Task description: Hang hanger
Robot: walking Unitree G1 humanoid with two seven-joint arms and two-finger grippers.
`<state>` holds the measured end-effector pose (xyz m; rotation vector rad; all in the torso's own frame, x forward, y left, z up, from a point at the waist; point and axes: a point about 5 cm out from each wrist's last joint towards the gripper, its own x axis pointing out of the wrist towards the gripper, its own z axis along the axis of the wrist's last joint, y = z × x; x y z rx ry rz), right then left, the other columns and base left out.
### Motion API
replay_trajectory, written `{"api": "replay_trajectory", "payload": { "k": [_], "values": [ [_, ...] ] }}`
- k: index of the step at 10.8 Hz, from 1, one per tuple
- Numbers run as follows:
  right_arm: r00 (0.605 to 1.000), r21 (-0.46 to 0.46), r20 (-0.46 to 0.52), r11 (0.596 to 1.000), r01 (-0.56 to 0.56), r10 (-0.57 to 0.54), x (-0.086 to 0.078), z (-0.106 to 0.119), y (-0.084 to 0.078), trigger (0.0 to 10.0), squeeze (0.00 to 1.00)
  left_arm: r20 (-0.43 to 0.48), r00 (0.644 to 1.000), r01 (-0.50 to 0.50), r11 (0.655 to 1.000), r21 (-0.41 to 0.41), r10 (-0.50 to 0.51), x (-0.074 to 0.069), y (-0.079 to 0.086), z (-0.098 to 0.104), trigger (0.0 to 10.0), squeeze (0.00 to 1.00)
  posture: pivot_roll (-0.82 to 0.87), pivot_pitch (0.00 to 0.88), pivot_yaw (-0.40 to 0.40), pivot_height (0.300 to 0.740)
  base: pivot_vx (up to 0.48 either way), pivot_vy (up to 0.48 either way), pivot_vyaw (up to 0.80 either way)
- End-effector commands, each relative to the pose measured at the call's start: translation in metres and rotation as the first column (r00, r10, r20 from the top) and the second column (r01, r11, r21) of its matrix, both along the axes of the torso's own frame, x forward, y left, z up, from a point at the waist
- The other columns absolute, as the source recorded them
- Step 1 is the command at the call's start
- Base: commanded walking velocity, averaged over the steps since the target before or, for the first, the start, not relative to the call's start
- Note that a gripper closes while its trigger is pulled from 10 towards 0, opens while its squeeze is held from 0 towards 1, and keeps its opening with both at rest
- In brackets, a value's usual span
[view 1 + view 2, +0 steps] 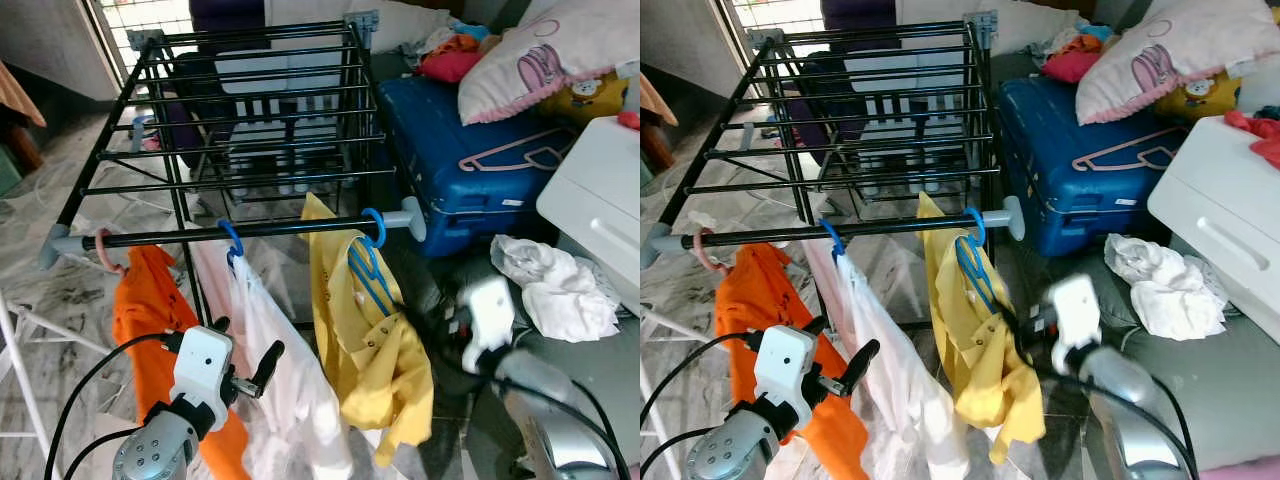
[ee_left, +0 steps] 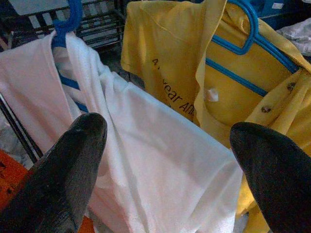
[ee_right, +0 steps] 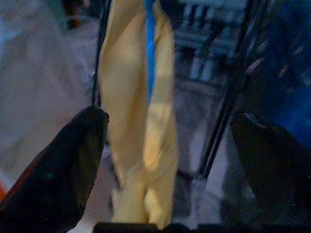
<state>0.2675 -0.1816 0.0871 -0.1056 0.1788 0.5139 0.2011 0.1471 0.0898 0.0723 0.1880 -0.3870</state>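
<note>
1. Blue plastic hanger (image 1: pixel 370 262) with the yellow button-up shirt (image 1: pixel 372 345) is hooked on the black metal drying rack's front rail (image 1: pixel 250 229).
2. Right gripper (image 3: pixel 167 145) sits just beside the shirt, jaws spread, gripping nothing.
3. Left gripper (image 2: pixel 165 160) faces the white shirt (image 1: pixel 285 380), jaws spread too.

Right gripper (image 1: pixel 425 335) motion-blurred, fingertips hidden against yellow shirt (image 1: pixel 375 370).
</note>
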Motion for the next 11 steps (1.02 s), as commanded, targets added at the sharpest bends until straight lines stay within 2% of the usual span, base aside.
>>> {"api": "replay_trajectory", "payload": {
  "k": [1, 3, 6, 10, 11],
  "values": [
    [0.999, 0.021, 0.004, 0.998, -0.051, 0.051, 0.003, 0.008, 0.008, 10.0, 0.00, -0.009, 1.000, -0.017, 1.000, 0.013, 0.017, 0.002, 0.003, -0.001, 10.0, 0.00, 0.01, 0.032, 0.038, 0.740, 0.000, 0.000, 0.00],
    [0.997, 0.001, 0.008, 0.997, -0.071, 0.071, 0.014, 0.010, 0.012, 10.0, 0.00, -0.006, 1.000, -0.018, 1.000, 0.013, 0.018, 0.002, 0.002, 0.000, 10.0, 0.00, 0.02, 0.034, 0.038, 0.740, 0.000, 0.000, 0.00],
    [0.995, 0.001, -0.040, 0.996, -0.088, 0.088, 0.045, 0.016, 0.019, 10.0, 0.00, -0.003, 1.000, -0.025, 1.000, 0.012, 0.025, 0.004, 0.001, 0.000, 10.0, 0.00, 0.03, 0.034, 0.033, 0.740, 0.000, 0.000, 0.00],
    [0.978, -0.004, -0.142, 0.988, -0.152, 0.150, 0.058, 0.006, 0.029, 10.0, 0.00, -0.005, 1.000, -0.028, 1.000, 0.012, 0.028, 0.004, 0.002, 0.000, 10.0, 0.00, 0.03, 0.038, 0.038, 0.740, 0.000, 0.000, 0.00],
    [0.964, 0.013, -0.177, 0.980, -0.200, 0.199, 0.061, 0.005, 0.038, 10.0, 0.00, -0.007, 1.000, -0.024, 1.000, 0.012, 0.024, 0.004, 0.002, 0.000, 10.0, 0.00, 0.03, 0.041, 0.039, 0.740, 0.000, 0.000, 0.00]
  ]
}}
